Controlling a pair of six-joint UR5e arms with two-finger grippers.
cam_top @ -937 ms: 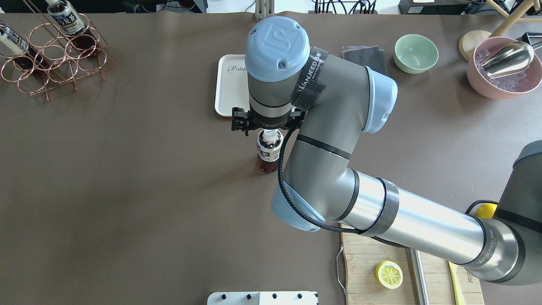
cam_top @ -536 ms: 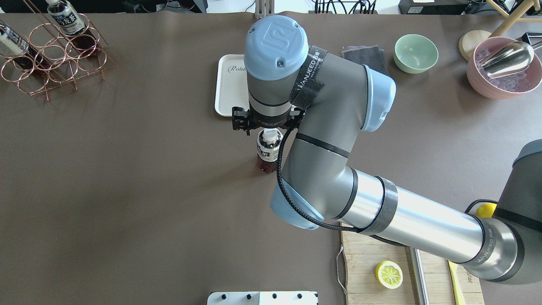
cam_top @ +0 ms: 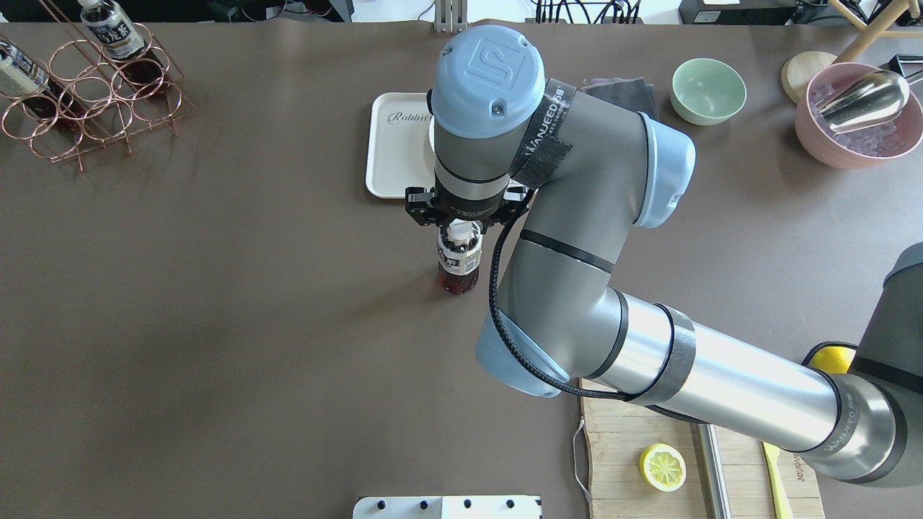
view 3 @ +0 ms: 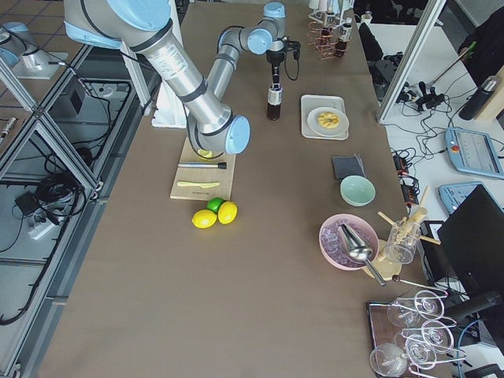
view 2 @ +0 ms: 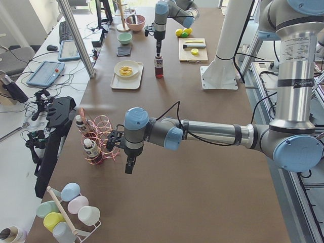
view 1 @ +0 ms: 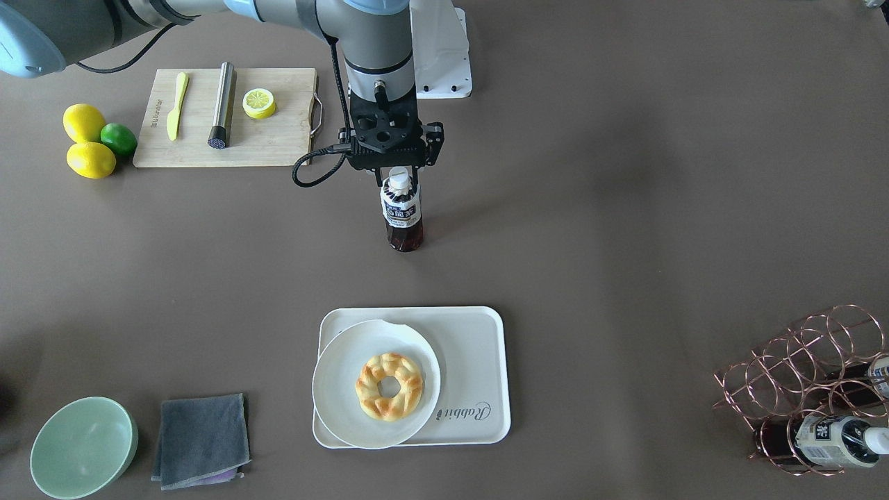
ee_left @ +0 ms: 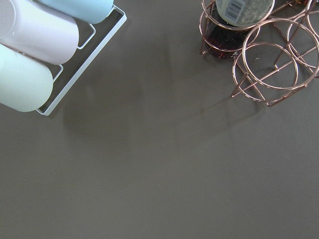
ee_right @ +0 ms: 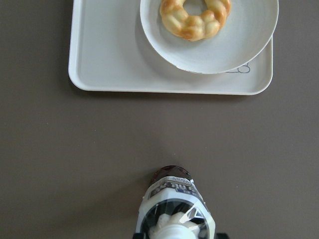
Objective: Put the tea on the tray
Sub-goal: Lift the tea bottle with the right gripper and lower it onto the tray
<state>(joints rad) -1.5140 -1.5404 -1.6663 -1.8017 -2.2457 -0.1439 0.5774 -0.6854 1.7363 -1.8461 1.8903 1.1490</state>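
Across the tabletop (view 1: 590, 208) in the front-facing view, the tea (view 1: 402, 215) stands upright on bare surface between the wooden cutting board (view 1: 278, 139) and the tray (view 1: 479, 347), apart from both. The right gripper (view 1: 397, 175) hangs straight above it at cap height, probably so as to take it by the neck and carry it upright. A round plate (view 1: 333, 389) with a ring-shaped pastry (view 1: 389, 386) fills one half of the tray, so only the lettered half offers bare room. From overhead, the right arm (cam_top: 649, 360) covers most of the tray and part of the fingers; the tea's cap, label and dark lower body show below the wrist. The exterior left view has the left gripper (view 2: 130, 166) high above the table beside the copper wire rack (view 2: 101, 136), well apart from the tea; whether its fingers are spread or pressed together cannot be told. The exterior right view shows the tea too small to add anything. The left wrist camera sees only tabletop, the rack's rings, a bottle in the rack and pastel cups (ee_left: 30, 45) cut off by the frame. The right wrist camera looks down over the tea toward the tray; two dark tips at the bottom edge flank the label, wider than the cap, so the fingers appear spread, not yet pinching, though mostly cut off
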